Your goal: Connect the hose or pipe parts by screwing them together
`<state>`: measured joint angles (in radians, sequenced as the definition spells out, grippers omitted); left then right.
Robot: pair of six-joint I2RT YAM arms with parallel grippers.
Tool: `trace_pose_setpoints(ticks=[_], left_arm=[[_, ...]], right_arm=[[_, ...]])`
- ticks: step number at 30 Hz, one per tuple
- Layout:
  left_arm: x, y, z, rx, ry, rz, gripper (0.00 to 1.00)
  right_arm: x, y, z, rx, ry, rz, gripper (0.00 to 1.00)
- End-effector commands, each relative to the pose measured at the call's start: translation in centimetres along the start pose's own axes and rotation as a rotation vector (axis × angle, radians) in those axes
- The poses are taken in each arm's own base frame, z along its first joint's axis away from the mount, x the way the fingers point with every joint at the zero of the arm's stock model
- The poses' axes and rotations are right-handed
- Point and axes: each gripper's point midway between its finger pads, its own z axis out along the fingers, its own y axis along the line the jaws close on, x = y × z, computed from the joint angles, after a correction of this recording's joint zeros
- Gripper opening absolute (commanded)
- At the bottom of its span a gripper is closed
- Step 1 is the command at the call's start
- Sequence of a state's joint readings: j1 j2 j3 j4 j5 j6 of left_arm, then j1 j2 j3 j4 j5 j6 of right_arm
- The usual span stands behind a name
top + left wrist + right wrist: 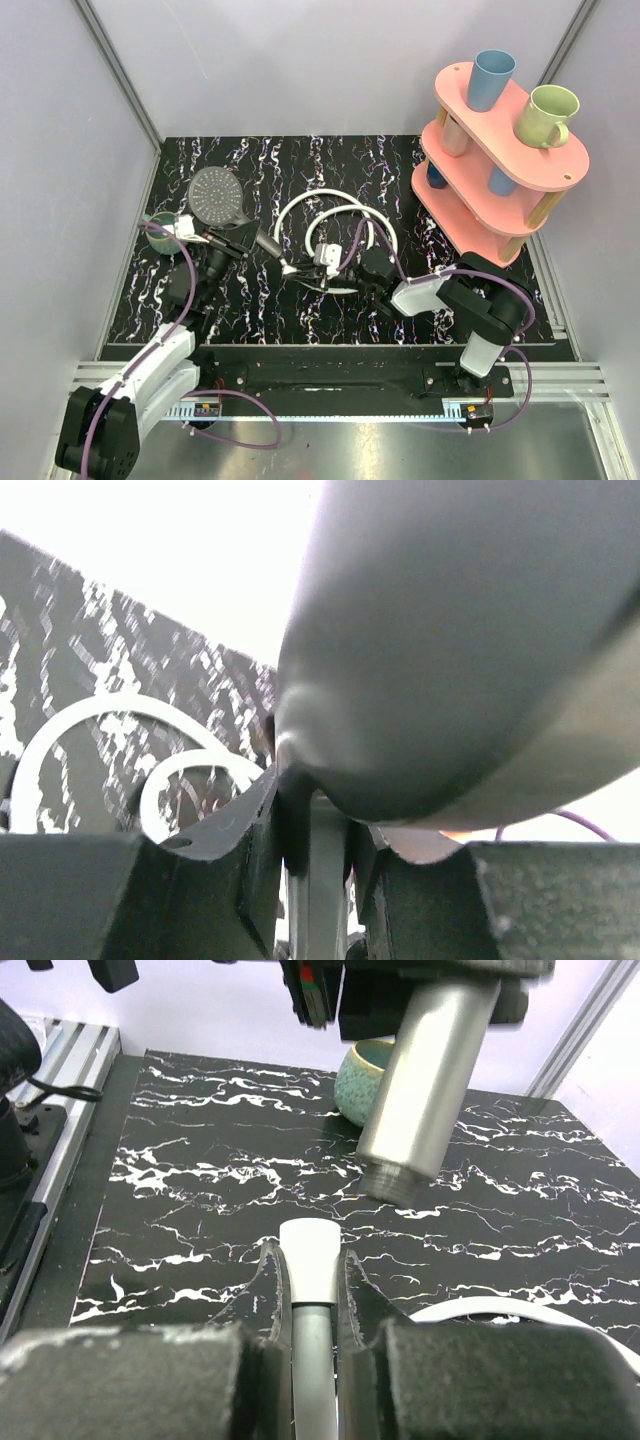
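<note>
- right gripper (308, 1278): pinching the white hose (340, 199) by its end fitting (308, 1245), just short of the shower head (215, 194), not touching it; the fitting aims at the threaded handle end.
- left gripper (238, 238): clamped on the shower head's handle, whose long axis slants down toward the fitting.
- green bowl (366, 1078): left of the shower head.
- pink rack (500, 170): well right of the shower head.

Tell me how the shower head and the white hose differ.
The shower head is dark grey and rigid; the hose is white, coiled in loops. The left gripper clamps the shower head's handle; the right gripper clamps the hose by its fitting. Both are gripped, ends not yet joined.
</note>
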<state>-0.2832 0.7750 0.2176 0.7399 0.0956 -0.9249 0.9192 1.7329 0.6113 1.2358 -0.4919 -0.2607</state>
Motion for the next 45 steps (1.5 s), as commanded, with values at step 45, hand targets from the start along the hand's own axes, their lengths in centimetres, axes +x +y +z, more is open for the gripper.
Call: trace_pose_setpoints(ticks=[45], left_arm=[[-10.5,-16.1,-2.8,0.715,-0.397,0.062,0.00]], right_arm=[[-16.8,-8.5,0.1,0.250,-0.452,-0.172,0.00]])
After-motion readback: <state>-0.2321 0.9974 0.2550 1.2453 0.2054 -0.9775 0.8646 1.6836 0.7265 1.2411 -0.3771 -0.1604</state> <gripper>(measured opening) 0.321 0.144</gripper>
